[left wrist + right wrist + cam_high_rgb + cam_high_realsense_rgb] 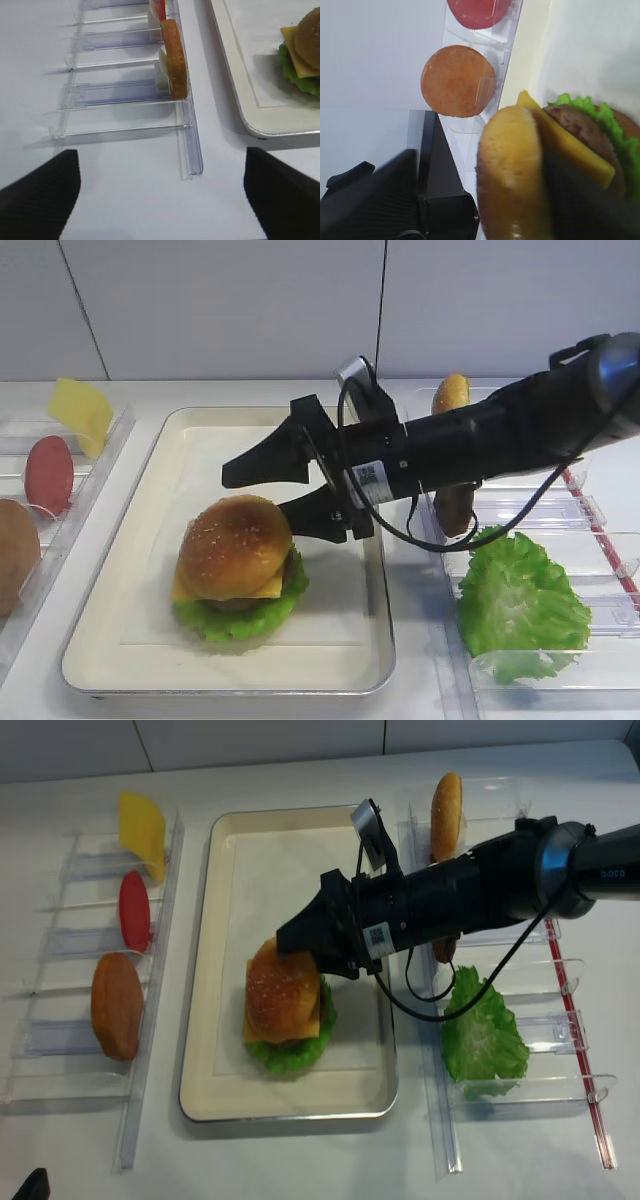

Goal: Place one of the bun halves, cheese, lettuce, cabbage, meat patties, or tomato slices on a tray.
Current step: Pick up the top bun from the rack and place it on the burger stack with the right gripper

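Releasing the bun point(233, 543), your right pincer point(272, 492) stands spread, its lower tip just beside the dome. The bun sits below it, atop the stack on the tray point(120, 640). You should lift straight away without nudging it.

The right arm reaches in from the right and lies nearly level over the tray point(120, 640). Its right gripper point(268, 490) has its jaws parted, one finger raised and one low at the tray's middle. The left gripper point(160, 192) (only blurred fingertips show) stands spread beside the tray's outer edge.
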`<state>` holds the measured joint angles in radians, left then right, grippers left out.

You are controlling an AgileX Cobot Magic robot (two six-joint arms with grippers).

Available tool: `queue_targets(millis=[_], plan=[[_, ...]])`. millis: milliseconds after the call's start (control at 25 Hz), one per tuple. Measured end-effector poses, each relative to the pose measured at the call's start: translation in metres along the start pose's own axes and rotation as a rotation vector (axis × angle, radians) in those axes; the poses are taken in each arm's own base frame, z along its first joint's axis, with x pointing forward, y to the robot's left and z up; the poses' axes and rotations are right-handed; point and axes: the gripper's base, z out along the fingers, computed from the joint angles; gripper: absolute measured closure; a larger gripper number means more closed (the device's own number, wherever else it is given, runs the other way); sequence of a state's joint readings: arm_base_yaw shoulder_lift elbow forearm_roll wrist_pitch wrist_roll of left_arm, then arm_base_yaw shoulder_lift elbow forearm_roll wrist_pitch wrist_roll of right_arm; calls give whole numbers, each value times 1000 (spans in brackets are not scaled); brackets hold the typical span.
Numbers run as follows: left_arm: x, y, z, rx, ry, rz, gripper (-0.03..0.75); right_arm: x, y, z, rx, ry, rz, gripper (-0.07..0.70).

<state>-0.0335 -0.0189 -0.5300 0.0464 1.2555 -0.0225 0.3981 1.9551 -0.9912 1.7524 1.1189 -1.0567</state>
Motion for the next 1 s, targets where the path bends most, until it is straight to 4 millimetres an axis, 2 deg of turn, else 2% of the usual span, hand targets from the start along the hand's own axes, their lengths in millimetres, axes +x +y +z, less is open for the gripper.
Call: queue_targets(millis=[120,240,520,680,840,1000], plan=[[0,0,0,0,0,0,82,-4,-2,-6,0,-17,5,14],[0,0,0,0,0,0,82,-9,-4,-14,-4,-38,12,-36],[0,0,0,0,0,0,82,-15,-7,-24,-8,-67,19,-50],[0,0,0,0,0,0,82,-18,-6,-27,20,-19,-36,-50],[0,0,0,-2,0,1,82,-28,4,-28,86,89,-110,-50],[0,0,0,-2,0,1,82,-43,22,-33,210,200,-184,-50]])
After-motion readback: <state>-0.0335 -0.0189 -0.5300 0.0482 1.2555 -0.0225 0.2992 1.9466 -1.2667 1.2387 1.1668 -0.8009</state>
